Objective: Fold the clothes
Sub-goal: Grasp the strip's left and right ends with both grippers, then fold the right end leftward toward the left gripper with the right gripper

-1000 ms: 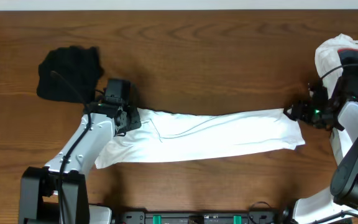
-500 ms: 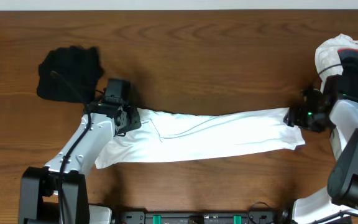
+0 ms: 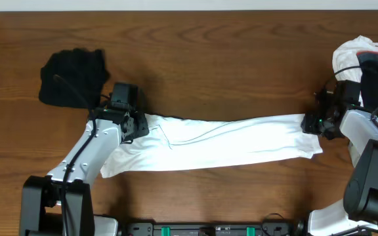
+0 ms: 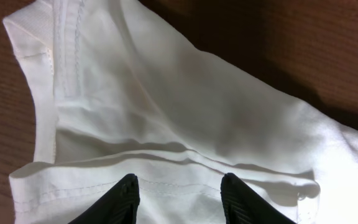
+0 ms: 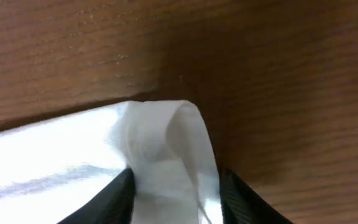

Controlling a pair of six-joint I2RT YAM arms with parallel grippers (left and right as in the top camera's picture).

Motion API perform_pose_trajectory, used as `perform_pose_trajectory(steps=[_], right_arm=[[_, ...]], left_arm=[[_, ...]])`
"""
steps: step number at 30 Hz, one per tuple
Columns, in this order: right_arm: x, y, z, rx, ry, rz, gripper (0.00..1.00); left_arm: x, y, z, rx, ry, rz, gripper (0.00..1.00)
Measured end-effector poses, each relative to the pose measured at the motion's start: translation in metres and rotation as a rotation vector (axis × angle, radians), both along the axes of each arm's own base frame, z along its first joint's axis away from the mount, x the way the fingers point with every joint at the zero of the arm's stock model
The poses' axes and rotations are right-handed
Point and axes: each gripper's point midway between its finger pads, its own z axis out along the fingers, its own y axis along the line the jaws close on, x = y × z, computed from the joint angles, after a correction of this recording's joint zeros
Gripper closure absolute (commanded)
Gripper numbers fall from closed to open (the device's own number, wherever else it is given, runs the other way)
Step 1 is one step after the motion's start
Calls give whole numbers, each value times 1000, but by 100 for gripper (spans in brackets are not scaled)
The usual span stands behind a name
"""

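Overhead, the white T-shirt [image 3: 228,144] lies stretched across the table [image 3: 209,52], soft and light, best taken by its ends; left wrist, the left gripper [image 4: 179,182] hovers open above the cloth; right wrist, the right gripper [image 5: 176,180] straddles a folded hem corner

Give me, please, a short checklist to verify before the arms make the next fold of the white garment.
1. End of the white garment sits between the fingers of the right gripper: ok.
2. Right grip fully closed on it: not yet.
3. The left gripper has the other end between its fingers: not yet.
4. Left grip firm: not yet.
5. Garment stretched out between both arms: ok.
6. The black garment and the clothes pile lie apart from it: ok.
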Motion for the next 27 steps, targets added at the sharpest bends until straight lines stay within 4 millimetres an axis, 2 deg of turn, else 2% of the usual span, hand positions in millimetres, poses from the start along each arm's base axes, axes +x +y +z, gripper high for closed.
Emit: perform_pose_trajectory(steps=[7,11,15,19,23,27], right_arm=[[-6,-3,0,-17,27,-21,45],[-12,-5,-1,-29,53,-43,48],[-23,-4,-1,-20,98,-69,60],[-25,-1,-1,-3,106,-94,71],[-24,3,-1,28,103,-106,98],[-22,5,0,41,91,-113,99]], left_arm=[[0,0,0,0,0,0,55],[0,0,0,0,0,0,55],[0,0,0,0,0,0,55],[0,0,0,0,-1,0,55],[0,0,0,-1,-1,0,55],[1,0,0,-1,-5,0,55]])
